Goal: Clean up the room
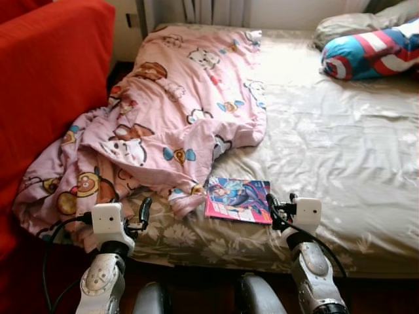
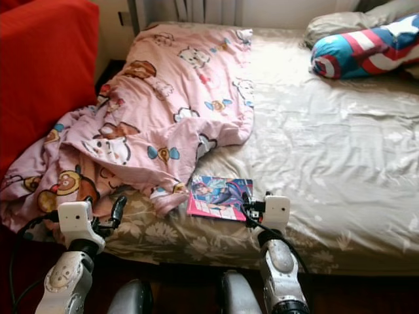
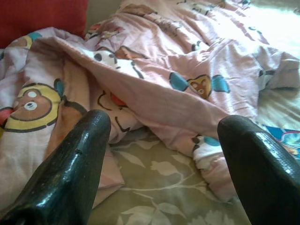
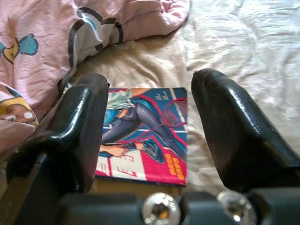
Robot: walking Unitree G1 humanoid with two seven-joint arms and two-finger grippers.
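The right gripper [image 4: 150, 136], fingers spread apart, is lining up on the comic book [image 1: 238, 199] lying on the bed [image 1: 340, 163] beside the pink blanket [image 1: 177, 111], while the left gripper [image 3: 159, 164] is hovering open near that blanket's edge.

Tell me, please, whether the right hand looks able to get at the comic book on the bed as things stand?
Probably yes: the right hand is open and hovers beside the comic book, which lies flat near the bed's front edge, clear of the pink blanket.
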